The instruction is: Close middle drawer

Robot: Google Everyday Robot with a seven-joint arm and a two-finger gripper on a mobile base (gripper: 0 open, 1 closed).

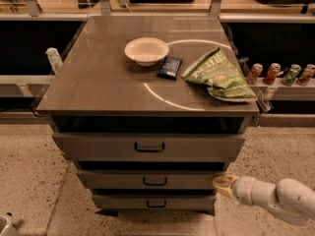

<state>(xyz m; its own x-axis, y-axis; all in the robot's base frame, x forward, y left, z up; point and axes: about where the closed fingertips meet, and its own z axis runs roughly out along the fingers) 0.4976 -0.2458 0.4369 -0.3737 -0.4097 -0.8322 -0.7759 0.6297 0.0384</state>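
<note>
Grey metal middle drawer [147, 180] is seen partly pulled out just beside the gripper [224, 185], which is closed, and could be jammed askew if pushed at that end corner instead of near its handle [155, 181].

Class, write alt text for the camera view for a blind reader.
A robot's pincer sits at the right end of the middle drawer of a grey cabinet. On top lie a bowl, a dark packet and a green bag.
</note>
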